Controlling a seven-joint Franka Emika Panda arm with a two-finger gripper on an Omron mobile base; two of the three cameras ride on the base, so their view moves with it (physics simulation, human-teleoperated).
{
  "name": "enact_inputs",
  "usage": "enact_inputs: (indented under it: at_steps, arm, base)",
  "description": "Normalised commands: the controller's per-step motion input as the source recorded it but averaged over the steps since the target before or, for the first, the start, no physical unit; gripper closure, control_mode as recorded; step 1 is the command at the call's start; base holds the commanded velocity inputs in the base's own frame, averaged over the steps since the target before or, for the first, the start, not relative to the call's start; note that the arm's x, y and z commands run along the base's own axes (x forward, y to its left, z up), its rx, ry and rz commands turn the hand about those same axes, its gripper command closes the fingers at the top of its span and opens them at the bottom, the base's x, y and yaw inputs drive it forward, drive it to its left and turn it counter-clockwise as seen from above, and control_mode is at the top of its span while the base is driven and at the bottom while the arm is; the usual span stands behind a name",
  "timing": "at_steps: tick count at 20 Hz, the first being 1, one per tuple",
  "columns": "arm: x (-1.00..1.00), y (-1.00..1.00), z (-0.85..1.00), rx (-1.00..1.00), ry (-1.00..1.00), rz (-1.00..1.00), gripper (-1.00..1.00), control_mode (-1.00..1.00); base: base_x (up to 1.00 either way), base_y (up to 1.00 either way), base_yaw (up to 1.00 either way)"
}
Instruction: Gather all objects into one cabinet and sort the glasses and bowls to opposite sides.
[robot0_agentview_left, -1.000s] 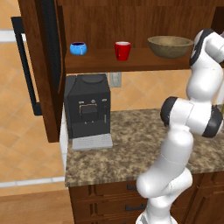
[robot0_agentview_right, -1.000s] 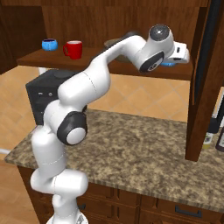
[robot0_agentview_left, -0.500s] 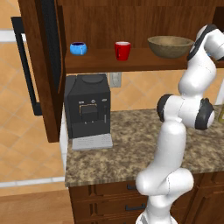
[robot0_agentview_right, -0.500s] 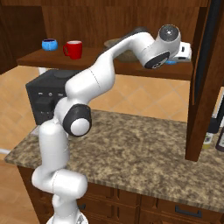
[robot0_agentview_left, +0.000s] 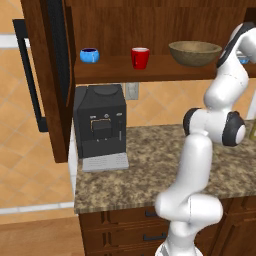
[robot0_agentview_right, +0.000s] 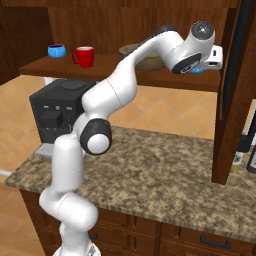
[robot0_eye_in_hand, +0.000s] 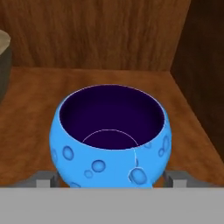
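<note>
Cabinet shelf (robot0_agentview_left: 150, 67): blue mug (robot0_agentview_left: 89, 55), red cup (robot0_agentview_left: 140, 57), wooden bowl (robot0_agentview_left: 195, 52); second blue mug (robot0_eye_in_hand: 111, 138), empty, between wide end effector (robot0_eye_in_hand: 111, 178) fingers.

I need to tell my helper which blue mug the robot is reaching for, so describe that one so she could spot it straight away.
Look at the open dark wooden cabinet above the counter and follow its shelf to the right end, past the wide wooden bowl. The blue mug stands there between the gripper tips. Unlike the other blue mug at the far left by the red cup, this one sits beside the bowl.
</note>
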Motion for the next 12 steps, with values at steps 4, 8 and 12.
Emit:
enact_inputs:
  at_steps: [4, 8, 12]
  arm:
    - [-0.11, 0.0, 0.0, 0.0, 0.1, 0.0, 1.0, -1.0]
    - [-0.03, 0.0, 0.0, 0.0, 0.07, 0.0, 1.0, -1.0]
    - [-0.25, 0.0, -0.04, 0.0, 0.01, 0.0, 1.0, -1.0]
  base:
    - [0.0, 0.0, 0.0]
    - [0.0, 0.0, 0.0]
    - [0.0, 0.0, 0.0]
